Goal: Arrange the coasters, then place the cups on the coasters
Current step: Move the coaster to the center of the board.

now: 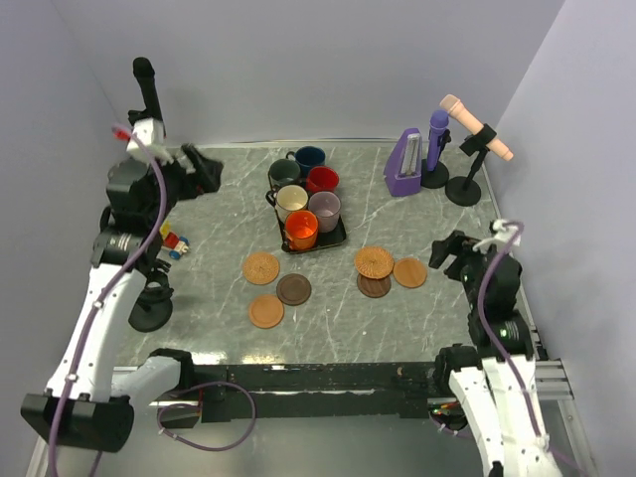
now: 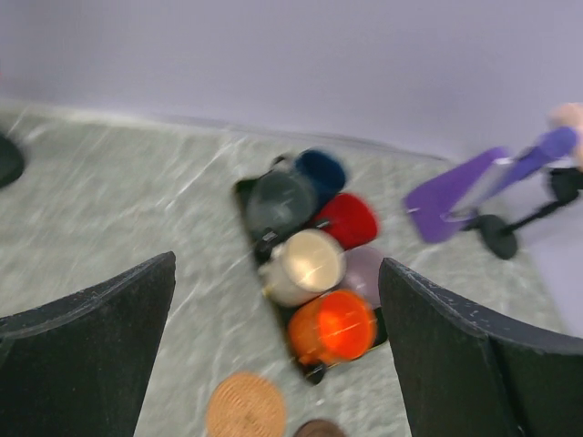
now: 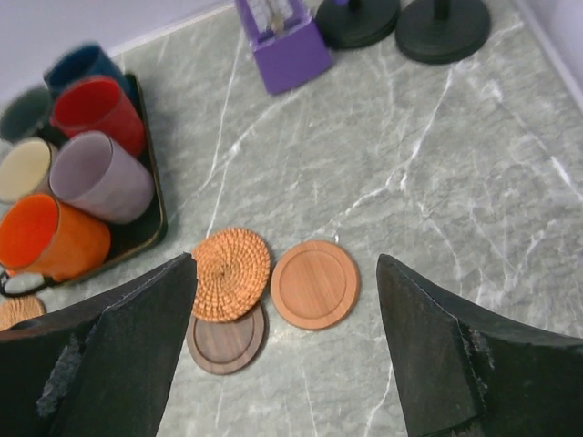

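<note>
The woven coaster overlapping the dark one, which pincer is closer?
Right. The right pincer sits just right of the woven coaster; the left pincer is far off, across the cup tray on the left.

I see a grey marbled worktop point(image 1: 219, 214) with a black rectangular tray point(image 1: 339, 237) near its middle. Toward the far right stand a purple wedge-shaped case point(image 1: 403, 167), a purple microphone point(image 1: 437, 129) and a peach microphone point(image 1: 477, 126), both on black round-footed stands. Small coloured blocks point(image 1: 175, 242) lie near the left edge.
</note>
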`<state>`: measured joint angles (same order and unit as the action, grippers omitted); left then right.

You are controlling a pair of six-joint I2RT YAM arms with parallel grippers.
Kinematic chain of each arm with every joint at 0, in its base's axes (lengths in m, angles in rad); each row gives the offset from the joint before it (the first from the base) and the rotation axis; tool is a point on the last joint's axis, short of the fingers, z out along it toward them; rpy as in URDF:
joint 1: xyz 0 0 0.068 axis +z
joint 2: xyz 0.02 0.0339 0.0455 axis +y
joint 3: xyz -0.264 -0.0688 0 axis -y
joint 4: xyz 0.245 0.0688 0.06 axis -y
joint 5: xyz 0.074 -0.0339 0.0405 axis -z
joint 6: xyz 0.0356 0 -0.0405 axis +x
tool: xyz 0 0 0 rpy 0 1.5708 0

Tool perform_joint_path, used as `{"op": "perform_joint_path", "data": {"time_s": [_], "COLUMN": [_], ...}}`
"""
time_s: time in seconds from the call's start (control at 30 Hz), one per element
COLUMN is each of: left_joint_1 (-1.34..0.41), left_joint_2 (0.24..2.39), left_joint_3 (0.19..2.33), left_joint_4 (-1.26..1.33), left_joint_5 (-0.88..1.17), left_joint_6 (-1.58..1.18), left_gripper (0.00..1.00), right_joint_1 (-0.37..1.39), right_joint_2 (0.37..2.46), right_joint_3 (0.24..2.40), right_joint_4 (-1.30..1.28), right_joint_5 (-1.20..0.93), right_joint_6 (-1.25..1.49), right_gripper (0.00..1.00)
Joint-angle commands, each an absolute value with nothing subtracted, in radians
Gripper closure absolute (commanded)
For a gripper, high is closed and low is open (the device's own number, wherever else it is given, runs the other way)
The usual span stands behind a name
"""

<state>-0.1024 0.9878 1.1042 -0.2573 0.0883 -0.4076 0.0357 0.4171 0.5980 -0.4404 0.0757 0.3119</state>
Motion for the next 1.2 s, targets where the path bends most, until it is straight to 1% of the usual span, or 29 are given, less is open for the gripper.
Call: {"op": "perform_joint_path", "data": {"time_s": [0.0, 0.07, 0.1, 0.2, 0.27, 0.37, 0.5, 0.6, 0.8, 0.93, 1.0, 1.17], "left_joint_1": [-0.208, -0.229, -0.229, -0.229, -0.245, -0.262, -0.264, -0.267, -0.271, -0.272, -0.271, -0.272], "left_joint_2": [1.070, 1.097, 1.095, 1.074, 1.072, 1.077, 1.071, 1.080, 1.104, 1.095, 1.092, 1.095], "left_joint_3": [1.271, 1.266, 1.229, 1.105, 1.085, 1.094, 1.078, 1.071, 1.080, 1.075, 1.072, 1.075], "left_joint_4": [-0.271, -0.272, -0.247, -0.173, -0.169, -0.183, -0.170, -0.164, -0.175, -0.170, -0.166, -0.172], "left_joint_5": [0.091, 0.094, 0.097, 0.075, 0.057, 0.057, 0.035, 0.052, 0.057, 0.054, 0.054, 0.061], "left_joint_6": [-0.344, -0.318, -0.310, -0.310, -0.299, -0.278, -0.278, -0.282, -0.281, -0.279, -0.281, -0.285], "left_gripper": [0.03, 0.03, 0.03, 0.03, 0.03, 0.03, 0.03, 0.03, 0.04, 0.03, 0.03, 0.03], "right_joint_1": [0.044, 0.084, 0.121, 0.300, 0.397, 0.478, 0.607, 0.666, 0.686, 0.687, 0.689, 0.686], "right_joint_2": [0.608, 0.702, 0.742, 0.839, 0.912, 1.050, 1.219, 1.330, 1.488, 1.577, 1.612, 1.670], "right_joint_3": [0.693, 0.719, 0.727, 0.738, 0.752, 0.778, 0.857, 0.913, 0.965, 0.976, 0.985, 1.005], "right_joint_4": [-0.492, -0.514, -0.518, -0.511, -0.486, -0.445, -0.485, -0.494, -0.437, -0.407, -0.408, -0.414], "right_joint_5": [-0.030, -0.052, -0.038, 0.105, 0.149, 0.121, 0.251, 0.311, 0.276, 0.268, 0.287, 0.363], "right_joint_6": [0.265, 0.265, 0.270, 0.291, 0.313, 0.327, 0.336, 0.327, 0.319, 0.316, 0.322, 0.354], "right_gripper": [0.15, 0.15, 0.15, 0.13, 0.11, 0.11, 0.11, 0.12, 0.22, 0.33, 0.40, 0.48]}}
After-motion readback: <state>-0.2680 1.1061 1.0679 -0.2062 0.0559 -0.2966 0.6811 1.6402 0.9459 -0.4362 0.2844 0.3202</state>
